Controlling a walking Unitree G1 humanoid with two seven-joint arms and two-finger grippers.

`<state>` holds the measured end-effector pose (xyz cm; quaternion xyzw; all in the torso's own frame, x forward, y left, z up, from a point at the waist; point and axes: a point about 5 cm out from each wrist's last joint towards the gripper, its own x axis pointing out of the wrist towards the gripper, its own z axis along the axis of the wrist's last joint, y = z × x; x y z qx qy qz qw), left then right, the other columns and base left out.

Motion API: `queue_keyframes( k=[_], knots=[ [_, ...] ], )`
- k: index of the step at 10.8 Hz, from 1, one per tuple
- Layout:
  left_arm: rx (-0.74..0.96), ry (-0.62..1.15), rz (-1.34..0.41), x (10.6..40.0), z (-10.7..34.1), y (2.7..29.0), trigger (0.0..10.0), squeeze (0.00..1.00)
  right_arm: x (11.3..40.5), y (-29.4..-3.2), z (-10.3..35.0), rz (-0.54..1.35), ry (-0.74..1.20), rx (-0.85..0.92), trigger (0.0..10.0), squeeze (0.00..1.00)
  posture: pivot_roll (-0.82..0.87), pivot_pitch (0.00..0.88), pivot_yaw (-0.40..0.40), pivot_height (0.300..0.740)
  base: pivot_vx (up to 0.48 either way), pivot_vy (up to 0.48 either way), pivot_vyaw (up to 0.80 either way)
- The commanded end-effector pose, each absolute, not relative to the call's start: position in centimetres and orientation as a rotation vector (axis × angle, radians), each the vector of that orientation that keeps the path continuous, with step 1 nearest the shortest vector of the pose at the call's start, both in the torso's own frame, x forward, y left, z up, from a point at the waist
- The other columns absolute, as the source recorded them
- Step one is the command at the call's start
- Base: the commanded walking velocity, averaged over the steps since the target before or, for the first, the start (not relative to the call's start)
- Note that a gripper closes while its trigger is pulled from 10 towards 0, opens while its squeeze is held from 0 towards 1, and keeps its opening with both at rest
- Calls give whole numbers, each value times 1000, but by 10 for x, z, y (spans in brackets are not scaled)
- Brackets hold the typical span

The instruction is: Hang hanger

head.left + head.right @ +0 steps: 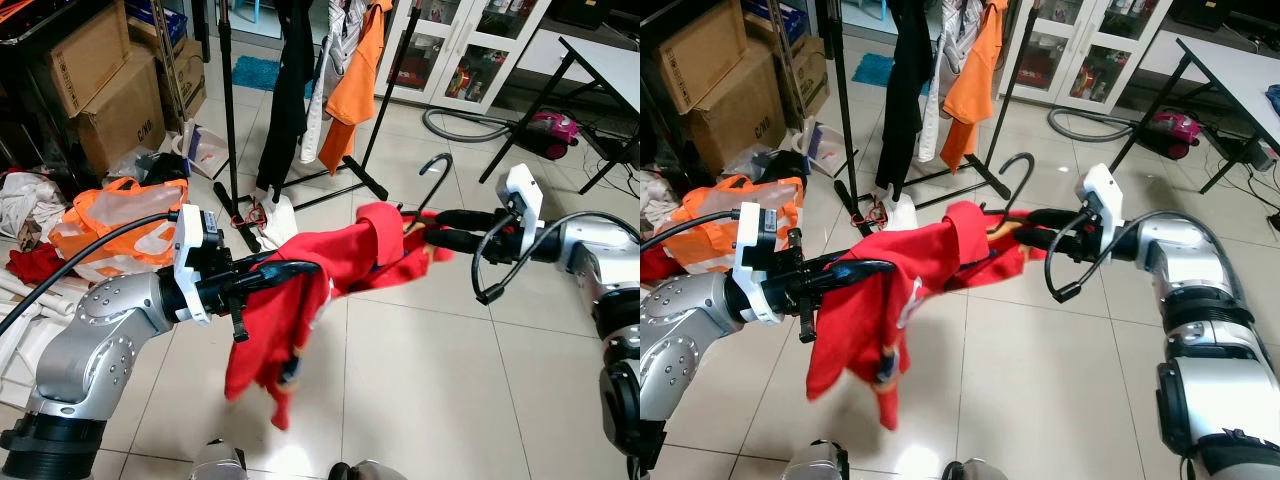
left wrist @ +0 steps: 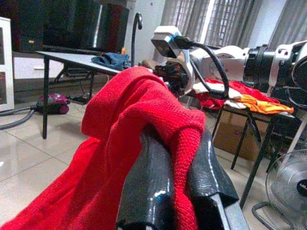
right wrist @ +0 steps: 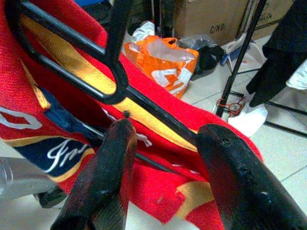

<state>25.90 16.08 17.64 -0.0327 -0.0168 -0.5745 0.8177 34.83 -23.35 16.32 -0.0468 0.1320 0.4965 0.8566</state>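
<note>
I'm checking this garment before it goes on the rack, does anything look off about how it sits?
Yes. The red garment is bunched and lopsided on the black hanger: most of it droops below the left gripper, while the right gripper is open around the hanger end.

Pale tiled floor, glossy, dark grout lines. Cardboard boxes stacked at left edge. Orange plastic bag on tiles beside them, white cloth and red cloth heaped just left of it. Black clothes rack base stands on tiles. Teal mat farther back. Pink vacuum cleaner with grey hose lies near black table legs.
</note>
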Motion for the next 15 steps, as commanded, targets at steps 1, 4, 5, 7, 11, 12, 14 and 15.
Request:
queue_keyframes(
  k=[1, 4, 5, 7, 11, 12, 14, 15],
  knots=[
    [-53, -93, -1283, 254, 186, 151, 10000, 0, 352, -233, 173, 1051, 247, -124, 10000, 0, 80, 123, -160, 740, 0, 0, 0],
    [-55, -90, -1284, 254, 185, 151, 10000, 0, 354, -227, 176, 1061, 226, -117, 10000, 0, 83, 127, -162, 740, 0, 0, 0],
    [-55, -90, -1286, 254, 185, 151, 10000, 0, 355, -223, 175, 1074, 227, -115, 10000, 0, 85, 127, -162, 740, 0, 0, 0],
    [-54, -90, -1290, 253, 186, 151, 10000, 0, 353, -221, 169, 1090, 254, -131, 10000, 0, 87, 127, -161, 740, 0, 0, 0],
    [-52, -92, -1289, 254, 187, 151, 10000, 0, 353, -222, 167, 1083, 262, -124, 2431, 0, 87, 128, -159, 740, 0, 0, 0],
    [-52, -92, -1291, 254, 187, 151, 10000, 0, 353, -221, 167, 1085, 258, -116, 0, 0, 88, 127, -158, 740, 0, 0, 0],
    [-51, -91, -1295, 253, 187, 152, 10000, 0, 353, -221, 167, 1090, 258, -109, 0, 0, 88, 124, -156, 740, 0, 0, 0],
    [-51, -91, -1297, 253, 187, 152, 10000, 0, 352, -220, 167, 1094, 257, -102, 0, 0, 89, 120, -154, 740, 0, 0, 0]
  ],
)
